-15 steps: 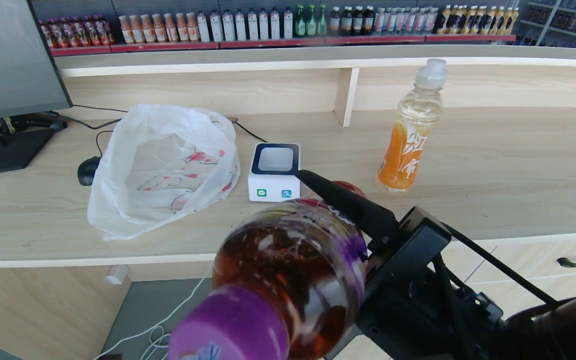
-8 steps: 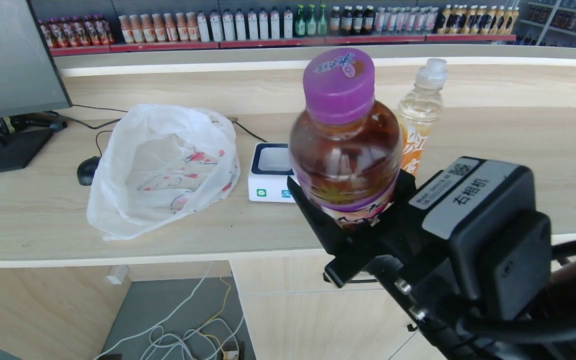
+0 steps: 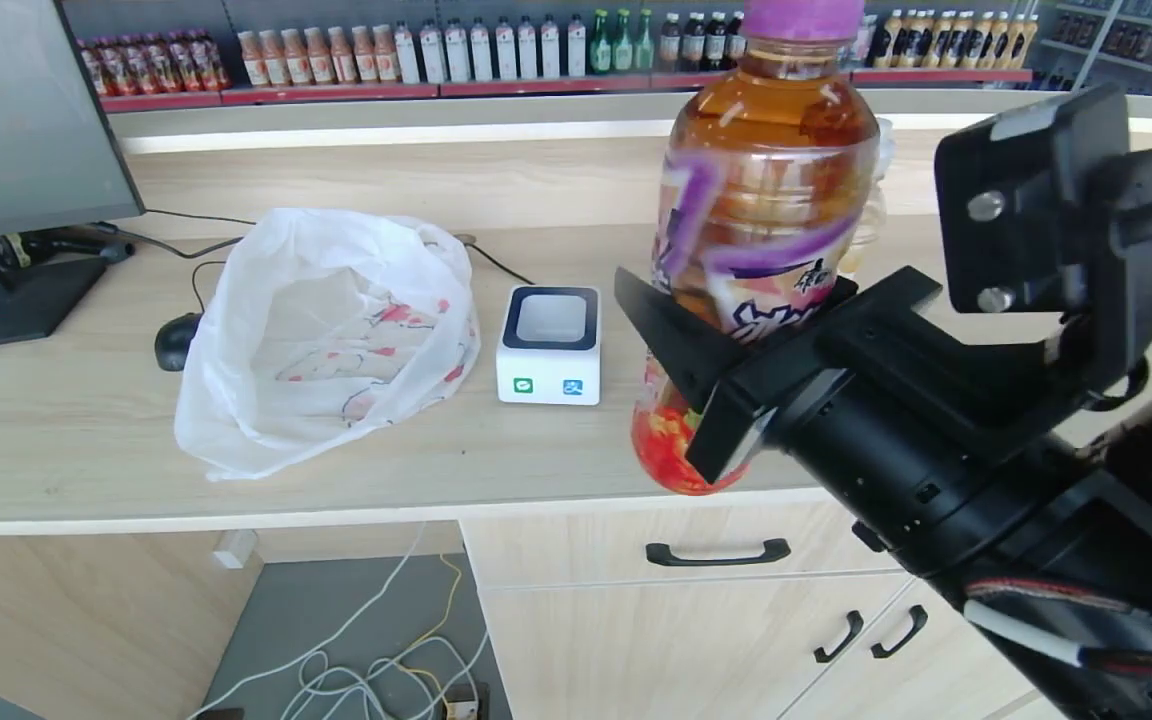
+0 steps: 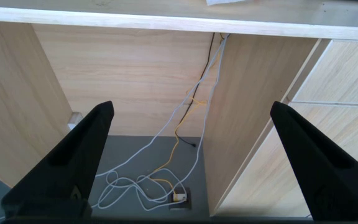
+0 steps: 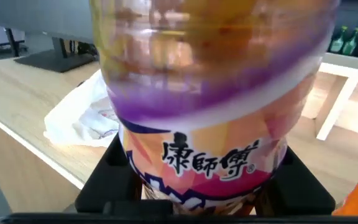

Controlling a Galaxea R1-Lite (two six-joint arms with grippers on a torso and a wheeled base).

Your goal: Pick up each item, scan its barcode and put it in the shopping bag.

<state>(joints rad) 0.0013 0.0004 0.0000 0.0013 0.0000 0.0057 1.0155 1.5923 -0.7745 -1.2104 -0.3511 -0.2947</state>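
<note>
Swung the tea bottle (image 3: 766,160) up from lying low with its purple cap toward the camera a second ago, through upright half a second ago, to standing higher and farther right. Holds it now in the right pincer (image 3: 746,320), clamped across the label band at mid-height, with dark fingers on either side. Hangs clear of the table (image 3: 56,440), above its near edge, to the right of the scanner (image 3: 549,345) and apart from it. Seen close from the right wrist as well, label print facing that camera (image 5: 210,93); no barcode made out on any visible side.

Left pincer (image 4: 191,162) spread wide with nothing between the fingers, parked at about table-top height, facing the cupboard side and loose cables on the floor.

Judged to be in the scanning step for this bottle: picked up, not yet presented. Next move probably calls for carrying it left and down over the scanner's window, then turning it about its long axis until the barcode faces the glass. After that, farther left again to the open shopping bag (image 3: 326,330), slumped on the table beyond the scanner. Orange drink bottle (image 3: 870,235), mostly hidden behind the held one on the far right, likely left for later.
</note>
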